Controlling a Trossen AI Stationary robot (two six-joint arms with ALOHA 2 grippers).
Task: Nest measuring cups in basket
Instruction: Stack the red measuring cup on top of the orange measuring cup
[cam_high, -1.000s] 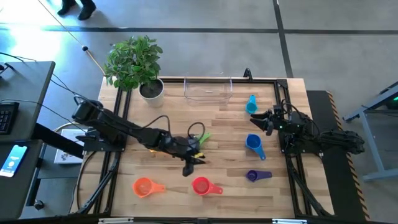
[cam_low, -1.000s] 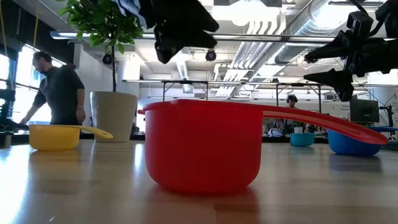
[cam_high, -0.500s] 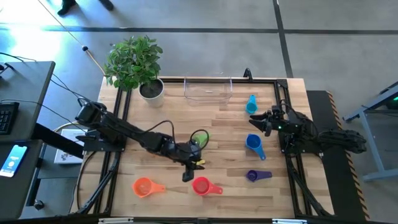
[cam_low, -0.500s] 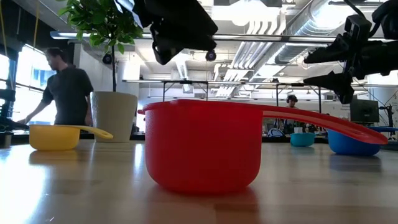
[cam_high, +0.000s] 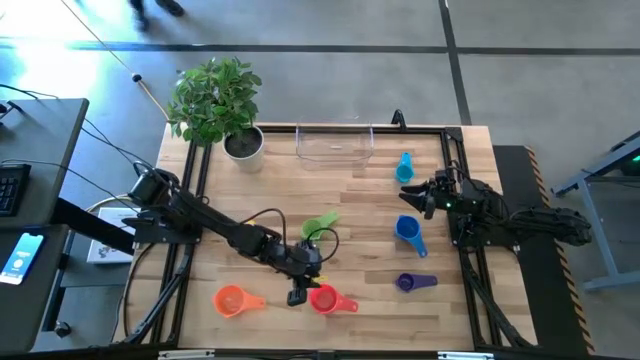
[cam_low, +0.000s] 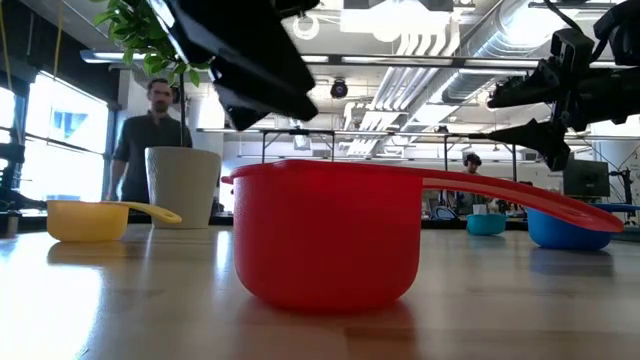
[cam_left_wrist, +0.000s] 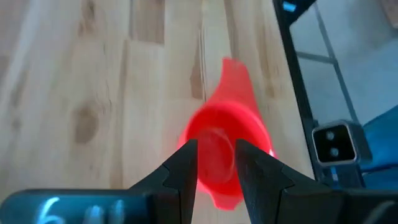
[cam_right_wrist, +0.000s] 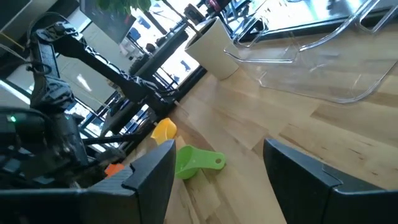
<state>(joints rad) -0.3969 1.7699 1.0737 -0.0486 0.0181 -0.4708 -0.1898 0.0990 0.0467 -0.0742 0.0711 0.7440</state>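
The red measuring cup (cam_high: 323, 297) stands upright near the table's front edge, its handle toward the right. My left gripper (cam_high: 297, 293) hangs open just above its left rim; in the left wrist view the red cup (cam_left_wrist: 219, 149) shows between and beyond the fingers. Green (cam_high: 320, 225), orange (cam_high: 232, 298), blue (cam_high: 407, 230), light blue (cam_high: 404, 168) and purple (cam_high: 408, 283) cups lie apart on the wood. The yellow cup (cam_right_wrist: 163, 129) sits beside the green one. The clear basket (cam_high: 335, 145) stands at the far edge. My right gripper (cam_high: 422, 196) waits open at the right.
A white pot with a green plant (cam_high: 243, 143) stands at the far left corner, left of the basket. Black rails (cam_high: 190, 200) run along the table's left and right sides. A person (cam_low: 150, 130) stands in the room beyond the table.
My left gripper has moved toward the table's near edge and down, tipping further downward, from beside the green cup to just above the red cup. The green cup, earlier partly covered by the arm, now shows. The person behind the table has walked to the right.
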